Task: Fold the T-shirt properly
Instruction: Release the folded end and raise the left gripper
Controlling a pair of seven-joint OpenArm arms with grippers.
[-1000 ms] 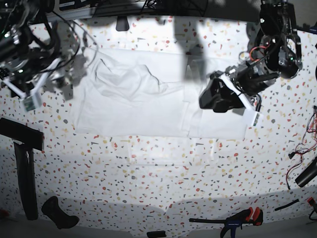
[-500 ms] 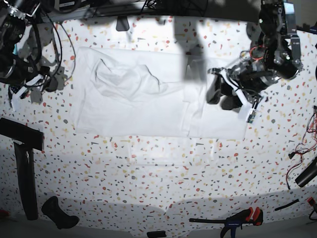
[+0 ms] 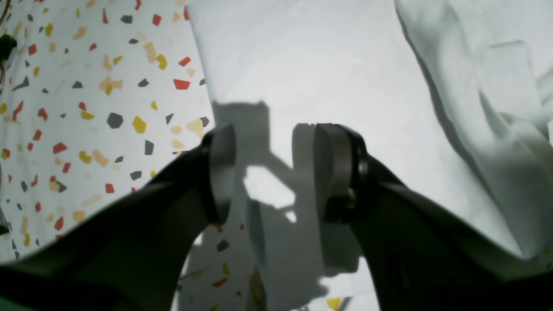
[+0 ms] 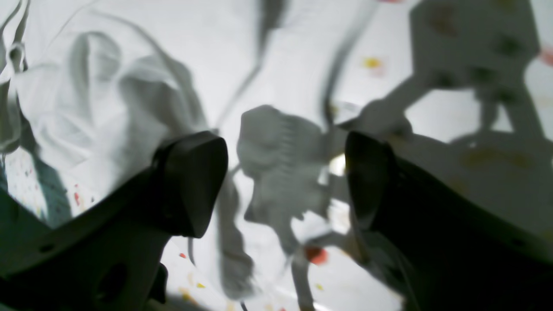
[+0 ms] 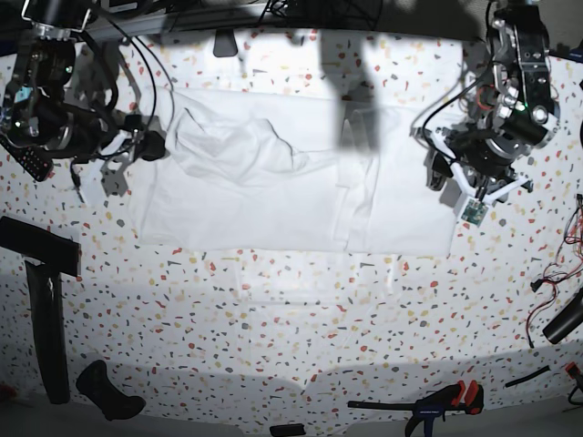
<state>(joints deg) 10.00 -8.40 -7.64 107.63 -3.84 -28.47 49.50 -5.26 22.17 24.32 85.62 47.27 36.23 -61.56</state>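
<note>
White wrinkled cloth T-shirt [image 5: 273,196] lies half-folded; left gripper [image 3: 272,172] and right gripper [image 4: 285,185], jaws spread, apparently poised to re-grasp edges.

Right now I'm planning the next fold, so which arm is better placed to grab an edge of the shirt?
Either, probably. The left gripper hangs open right over the side edge of the wrinkly white cloth T-shirt. The right gripper is open too, and its blurred view also shows an edge between its fingers.

Right claw [image 4: 285,181] agape, empty, above rumpled T-shirt [image 4: 86,99]
</note>
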